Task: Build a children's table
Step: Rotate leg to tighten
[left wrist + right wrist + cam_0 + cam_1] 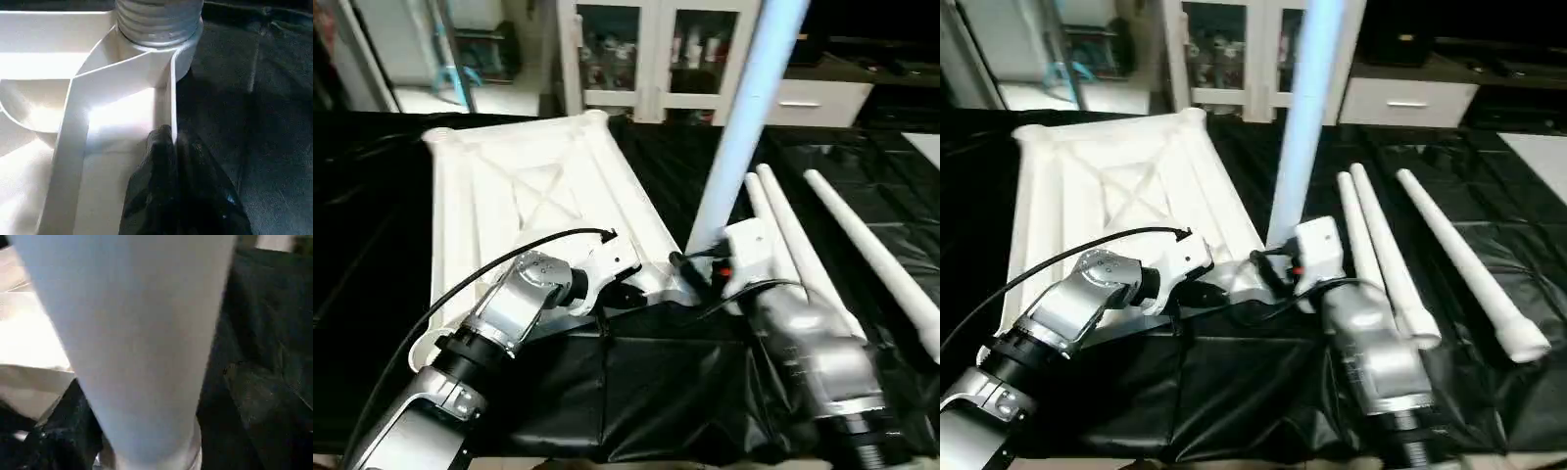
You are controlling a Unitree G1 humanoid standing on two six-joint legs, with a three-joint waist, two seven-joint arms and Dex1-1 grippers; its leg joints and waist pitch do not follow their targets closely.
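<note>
Two black fingers (pixel 168 161) of our left gripper (pixel 172 147) are clenched on the thin side rim of the table top (pixel 524 186), just short of the corner socket (pixel 183 54). That socket holds the threaded end of one leg (pixel 744 117), which stands upright, leaning slightly, from the near right corner of the top. Our right gripper (pixel 690 279) sits at the base of this standing leg; we cannot tell whether its fingers grasp the tube or stand released. In the right wrist view the leg's white shaft looms close. The top itself lies upside down on the black sheet (pixel 636 392), ribbed X-braced underside facing up, slanting away to our left. Three more legs (pixel 1386 255) lie on the sheet to our right, two touching side by side, the third (pixel 1459 264) set apart further right
</note>
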